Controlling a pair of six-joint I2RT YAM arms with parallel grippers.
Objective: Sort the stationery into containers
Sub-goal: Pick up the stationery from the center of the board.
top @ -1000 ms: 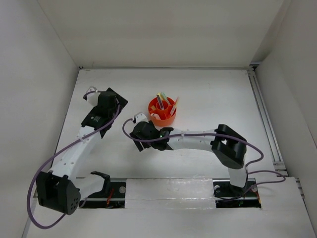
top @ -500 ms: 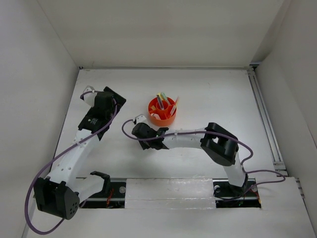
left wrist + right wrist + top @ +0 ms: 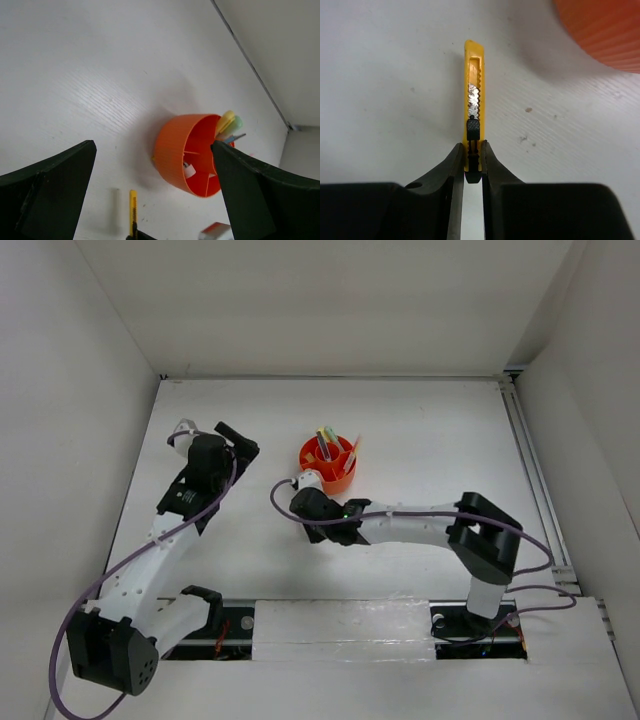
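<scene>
A yellow snap-off cutter [image 3: 473, 100] with a black slider points away from my right gripper [image 3: 472, 156]. The jaws are shut on its near end, just left of the orange tub [image 3: 605, 30]. In the top view the right gripper [image 3: 303, 495] sits at the near left of the tub [image 3: 328, 462], and the cutter is hidden there. Pens [image 3: 325, 437] stand in the tub's central cup. My left gripper [image 3: 154, 150] is open and empty. It hangs left of the tub [image 3: 175, 150], facing the yellow and green pens [image 3: 227, 122] and the cutter [image 3: 133, 210].
A small white piece [image 3: 189, 170] lies in one outer compartment of the tub. The left arm [image 3: 160, 530] reaches up the left side of the table. White walls close in the table on three sides, and a rail [image 3: 535, 480] runs along the right edge.
The right gripper has closed on the cutter, and the right arm has shifted right, closer to the tub. The left wrist has turned a little and stayed open.
</scene>
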